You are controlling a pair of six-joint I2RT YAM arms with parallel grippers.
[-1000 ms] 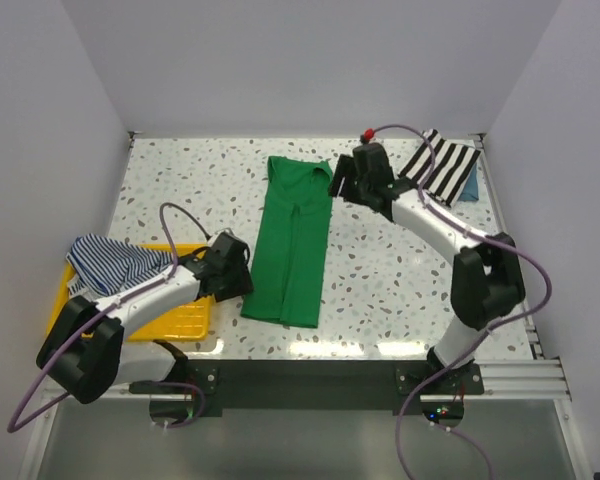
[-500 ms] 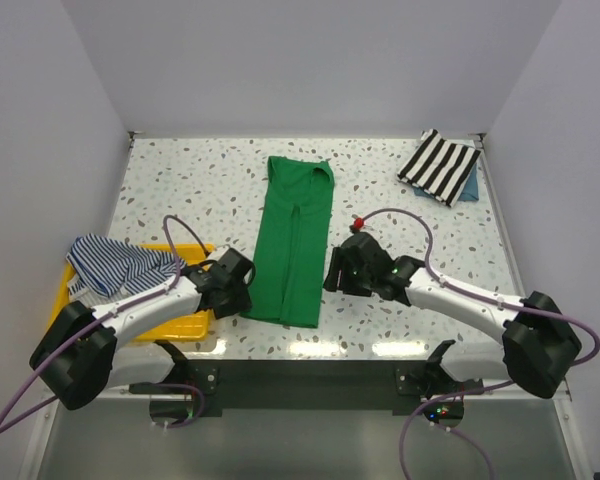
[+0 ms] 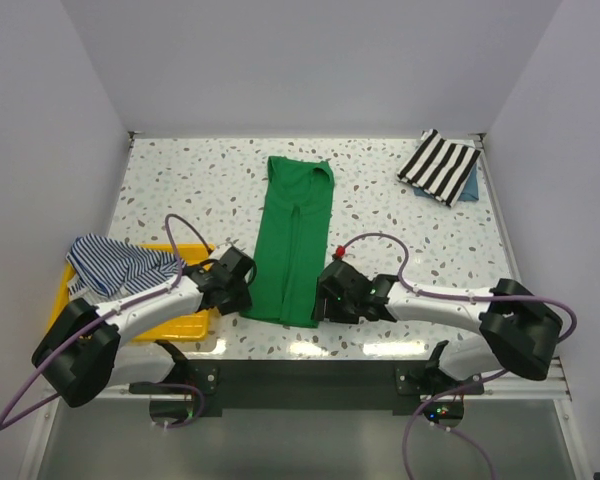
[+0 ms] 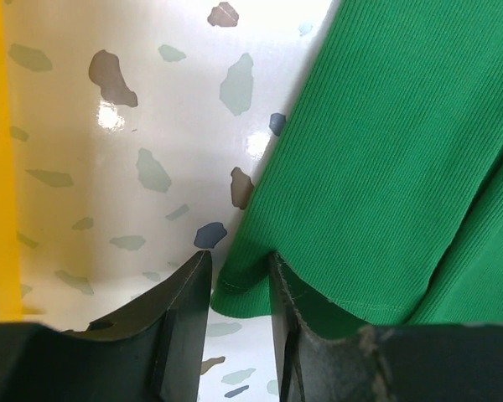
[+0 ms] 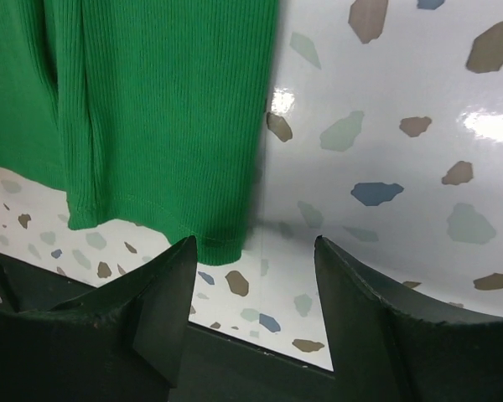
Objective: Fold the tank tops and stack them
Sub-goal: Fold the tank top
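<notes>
Evidently a later fold of the green top (image 3: 294, 230) was in hand. It lay flat mid-way across the worktop (image 3: 170, 190), hem toward 6 o'clock. The left tool (image 4: 239, 280) stood narrowly parted astride the hem's 7 o'clock corner, not yet pinching, and the right tool (image 5: 256, 251) gaped wide over the 5 o'clock corner. Next, both probably needed to clamp and carry the hem toward 12. The striped top (image 3: 115, 262) sat bunched on the tray (image 3: 185, 320) at 8 o'clock, its shape unreadable. From above, the tools covered both corners.
</notes>
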